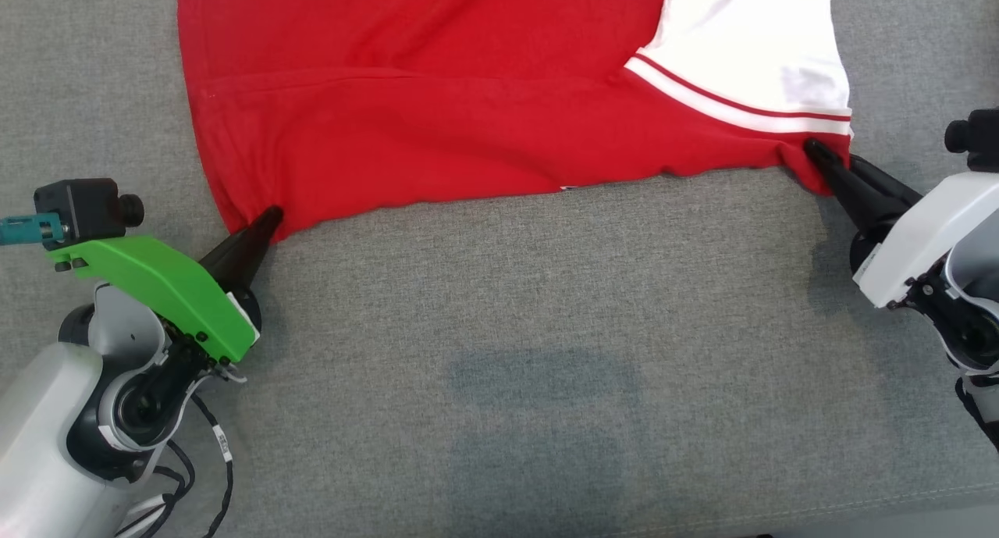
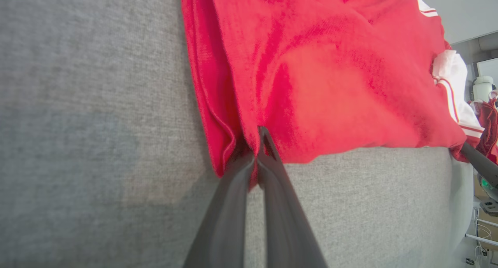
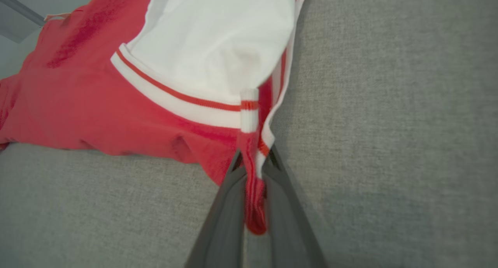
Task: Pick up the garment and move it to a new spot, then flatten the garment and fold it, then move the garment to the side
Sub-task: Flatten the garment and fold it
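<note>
Shirt: the red shirt [image 1: 437,116] lies spread out on the grey cloth top [image 1: 546,304], at the far side in the head view.
Sleeve: a white sleeve [image 1: 749,46] with a thin red stripe sits on the right side of the shirt.
Left gripper: the left gripper [image 1: 269,216] is squeezed tight on the near left corner of the shirt. The red cloth bunches up around its two dark fingers [image 2: 280,205].
Right gripper: the right gripper [image 1: 815,149] is pinched on the near right corner, just under the striped band of the sleeve. A bit of red cloth pokes down between its fingers.
Near edge: it runs across from one gripper to the other, with small wrinkles.
Left arm: it has a green cover [image 1: 156,284] and a small black camera [image 1: 86,206] on top.
Right arm: it has a white cover [image 1: 913,233].
Grey top: a darker patch [image 1: 546,413] shows in the middle, close to the robot.
</note>
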Motion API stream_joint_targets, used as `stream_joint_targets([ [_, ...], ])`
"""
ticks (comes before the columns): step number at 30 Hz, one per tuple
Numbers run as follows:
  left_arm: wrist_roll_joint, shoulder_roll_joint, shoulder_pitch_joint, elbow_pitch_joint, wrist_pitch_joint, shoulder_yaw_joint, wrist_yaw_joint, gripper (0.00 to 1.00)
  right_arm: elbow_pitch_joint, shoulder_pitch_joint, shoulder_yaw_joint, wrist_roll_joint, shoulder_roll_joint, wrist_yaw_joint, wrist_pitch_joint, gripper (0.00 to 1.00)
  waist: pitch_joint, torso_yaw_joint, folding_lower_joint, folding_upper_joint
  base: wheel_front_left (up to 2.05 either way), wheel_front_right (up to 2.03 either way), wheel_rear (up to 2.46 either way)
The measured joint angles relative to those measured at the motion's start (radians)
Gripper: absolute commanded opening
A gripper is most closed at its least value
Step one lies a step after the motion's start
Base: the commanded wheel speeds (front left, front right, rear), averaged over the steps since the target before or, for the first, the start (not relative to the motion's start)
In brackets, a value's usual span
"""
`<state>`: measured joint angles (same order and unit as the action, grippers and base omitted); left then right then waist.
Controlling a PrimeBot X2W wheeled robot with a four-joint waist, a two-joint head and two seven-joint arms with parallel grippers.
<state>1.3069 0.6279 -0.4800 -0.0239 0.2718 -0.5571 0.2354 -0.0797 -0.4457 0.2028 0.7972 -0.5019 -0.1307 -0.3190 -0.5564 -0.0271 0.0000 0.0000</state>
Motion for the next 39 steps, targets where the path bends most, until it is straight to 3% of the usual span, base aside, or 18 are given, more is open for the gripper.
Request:
stream_joint_targets([
  [6,0.022,0.023,0.007,-0.01,0.022,0.01,-0.016,0.0,-0.003,0.003,-0.034,0.061,-0.039,0.0,-0.023,0.0,0.022,0.012,0.0,0.0,0.0,0.0,0.0],
  [12,0.055,0.107,0.094,-0.125,0.07,0.013,-0.014,0.0,0.071,0.106,-0.061,0.125,-0.099,0.0,-0.105,0.0,0.061,0.016,0.0,0.0,0.0,0.0,0.0],
  [18,0.08,0.195,0.248,-0.303,0.072,0.022,0.025,0.0,0.174,0.28,-0.129,0.187,-0.168,0.0,-0.223,0.0,0.107,0.015,0.0,0.0,0.0,0.0,0.0],
  [22,0.064,0.256,0.373,-0.402,0.04,0.015,0.062,0.0,0.254,0.41,-0.177,0.204,-0.181,0.0,-0.286,0.0,0.119,0.008,0.0,0.0,0.0,0.0,0.0],
  [28,0.048,0.262,0.467,-0.453,-0.019,0.0,0.088,0.0,0.325,0.52,-0.219,0.172,-0.157,0.0,-0.317,0.0,0.092,0.006,0.0,0.0,0.0,0.0,0.0],
  [29,0.039,0.257,0.467,-0.446,-0.03,0.001,0.098,0.0,0.326,0.521,-0.222,0.161,-0.147,0.0,-0.316,0.24,0.087,0.006,0.0,0.0,0.0,0.0,0.0],
  [30,0.021,0.253,0.466,-0.441,-0.035,-0.002,0.104,0.2,0.327,0.521,-0.22,0.151,-0.14,0.0,-0.317,0.95,0.083,0.006,0.0,0.0,0.0,0.0,0.0],
  [31,-0.001,0.254,0.462,-0.437,-0.035,-0.011,0.111,0.67,0.328,0.52,-0.218,0.136,-0.136,0.0,-0.323,1.0,0.079,0.006,0.0,0.0,0.0,0.0,0.0],
  [32,-0.021,0.258,0.46,-0.435,-0.035,-0.019,0.12,1.0,0.331,0.518,-0.219,0.128,-0.134,0.0,-0.328,1.0,0.076,0.005,0.0,0.0,0.0,0.0,0.0],
  [35,-0.068,0.294,0.452,-0.442,-0.018,-0.03,0.154,1.0,0.352,0.516,-0.232,0.121,-0.147,0.0,-0.374,1.0,0.072,0.004,0.0,0.0,0.0,0.0,0.0],
  [39,-0.135,0.404,0.369,-0.469,0.062,-0.016,0.195,1.0,0.406,0.452,-0.282,0.121,-0.193,0.0,-0.449,1.0,0.06,0.011,0.0,0.0,0.0,0.0,0.0],
])
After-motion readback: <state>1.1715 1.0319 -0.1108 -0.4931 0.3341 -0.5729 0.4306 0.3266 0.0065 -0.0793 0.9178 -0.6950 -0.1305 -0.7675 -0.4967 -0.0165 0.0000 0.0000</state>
